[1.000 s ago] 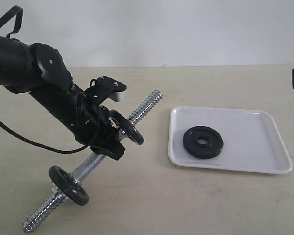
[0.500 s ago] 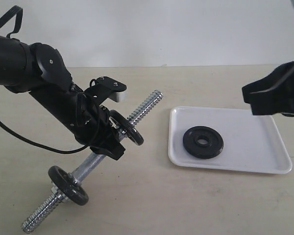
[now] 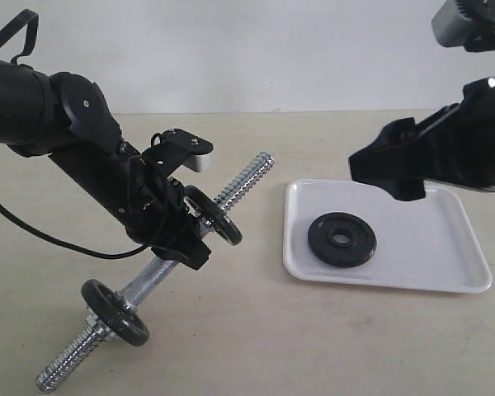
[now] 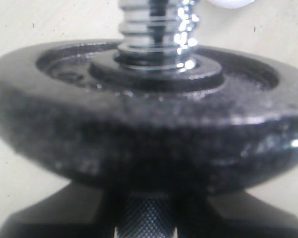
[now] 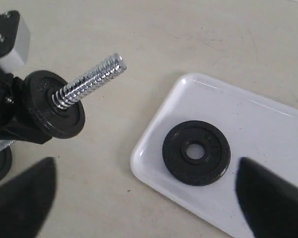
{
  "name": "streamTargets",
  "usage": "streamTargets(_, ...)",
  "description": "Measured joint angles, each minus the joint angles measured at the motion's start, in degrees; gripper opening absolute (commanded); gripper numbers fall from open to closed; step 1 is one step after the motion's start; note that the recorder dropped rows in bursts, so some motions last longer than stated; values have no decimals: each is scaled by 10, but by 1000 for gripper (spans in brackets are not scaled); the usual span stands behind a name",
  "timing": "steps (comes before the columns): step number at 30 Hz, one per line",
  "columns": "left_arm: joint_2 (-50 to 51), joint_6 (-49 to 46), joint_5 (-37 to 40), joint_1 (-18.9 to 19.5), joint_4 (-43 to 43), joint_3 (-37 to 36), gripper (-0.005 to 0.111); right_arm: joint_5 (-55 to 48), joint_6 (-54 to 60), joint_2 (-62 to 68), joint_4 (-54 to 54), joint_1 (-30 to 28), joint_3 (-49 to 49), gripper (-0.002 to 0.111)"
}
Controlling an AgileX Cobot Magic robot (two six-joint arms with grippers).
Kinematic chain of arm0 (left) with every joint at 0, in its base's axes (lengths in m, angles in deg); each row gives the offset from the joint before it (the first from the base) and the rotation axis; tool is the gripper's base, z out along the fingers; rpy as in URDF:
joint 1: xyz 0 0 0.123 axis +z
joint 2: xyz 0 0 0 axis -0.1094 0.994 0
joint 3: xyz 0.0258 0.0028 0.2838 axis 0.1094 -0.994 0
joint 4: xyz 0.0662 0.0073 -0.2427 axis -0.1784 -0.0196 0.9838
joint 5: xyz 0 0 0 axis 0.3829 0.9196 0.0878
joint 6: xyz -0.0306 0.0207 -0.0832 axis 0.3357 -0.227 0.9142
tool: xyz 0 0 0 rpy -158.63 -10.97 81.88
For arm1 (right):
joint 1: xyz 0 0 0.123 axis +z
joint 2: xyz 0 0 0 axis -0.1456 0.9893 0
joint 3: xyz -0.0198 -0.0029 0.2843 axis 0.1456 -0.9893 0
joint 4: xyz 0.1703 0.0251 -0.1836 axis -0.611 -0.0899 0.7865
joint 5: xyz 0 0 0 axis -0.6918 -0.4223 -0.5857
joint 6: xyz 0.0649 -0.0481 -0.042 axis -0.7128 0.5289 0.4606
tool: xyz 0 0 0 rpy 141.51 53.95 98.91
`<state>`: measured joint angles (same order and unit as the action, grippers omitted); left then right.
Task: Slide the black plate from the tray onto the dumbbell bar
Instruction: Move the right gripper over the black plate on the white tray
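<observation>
One black plate [image 3: 341, 239] lies by the left edge of the tray [image 3: 445, 264] in the exterior view, the left gripper [image 3: 190, 216] clamped on the one dumbbell bar [image 3: 246, 177] with two discs [image 3: 115, 312], one disc [image 4: 149, 134] fills the left wrist view, and the right wrist view shows the right gripper [image 5: 141, 198] spread wide over the tray.

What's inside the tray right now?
One black plate lies flat in the tray, and nothing else shows there. In the exterior view, the open right gripper above it hides part of the tray's far rim.
</observation>
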<state>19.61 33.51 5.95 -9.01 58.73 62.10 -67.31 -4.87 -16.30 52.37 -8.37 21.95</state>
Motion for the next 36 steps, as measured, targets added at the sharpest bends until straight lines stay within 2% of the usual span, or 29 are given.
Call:
streamTargets(2,0,0,0,0,0,0,4,6,-16,0,0,0,0,100)
streamTargets(5,0,0,0,0,0,0,4,2,-39,0,0,0,0,89)
streamTargets(12,0,1,0,0,0,0,4,-29,-50,0,0,0,0,46)
streamTargets(14,0,1,0,0,0,0,4,-31,-47,0,0,0,0,39)
streamTargets(17,0,1,0,0,0,0,4,-31,-43,3,1,0,0,44)
streamTargets(22,0,4,0,0,0,0,4,-23,-31,54,2,0,0,69)
streamTargets(29,0,4,1,0,0,0,4,11,-31,188,3,0,0,70)
streamTargets(36,0,4,1,0,-1,0,4,78,-19,262,5,0,0,70)
